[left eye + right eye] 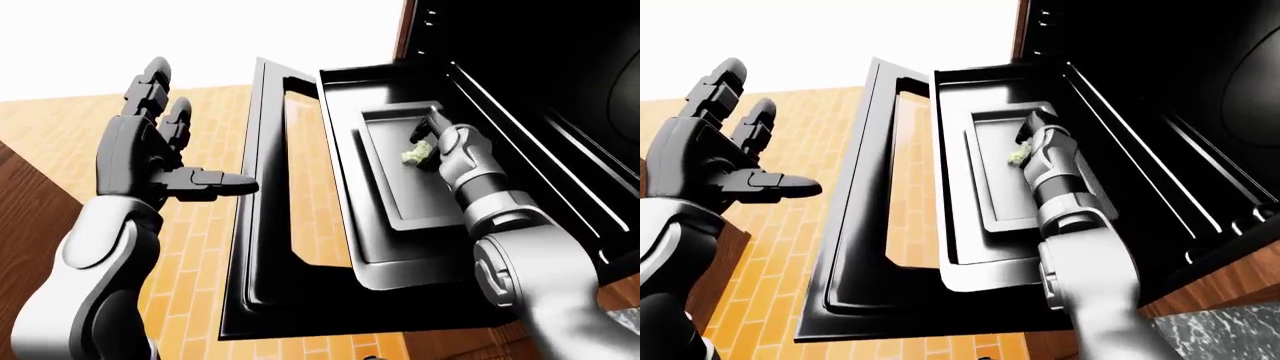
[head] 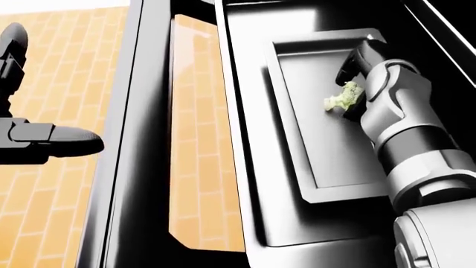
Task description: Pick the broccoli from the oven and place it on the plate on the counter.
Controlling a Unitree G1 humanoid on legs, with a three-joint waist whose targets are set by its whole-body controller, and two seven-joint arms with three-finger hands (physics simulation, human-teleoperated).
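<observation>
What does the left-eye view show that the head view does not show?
Only the left-eye view shows the whole left robot hand with fingers spread, the left arm, and the oven cavity at right. Only the head view shows closely the right robot hand against the broccoli; whether it grips it is unclear. Both show the open door, the tray and the brick floor.

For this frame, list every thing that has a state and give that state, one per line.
Oven door: open, folded down.
Baking tray: inside the oven, lying flat.
Broccoli: on the tray, against the right hand's fingers.
Right hand: reached into the oven at the broccoli; grip unclear.
Left hand: open, fingers spread, holding nothing.
</observation>
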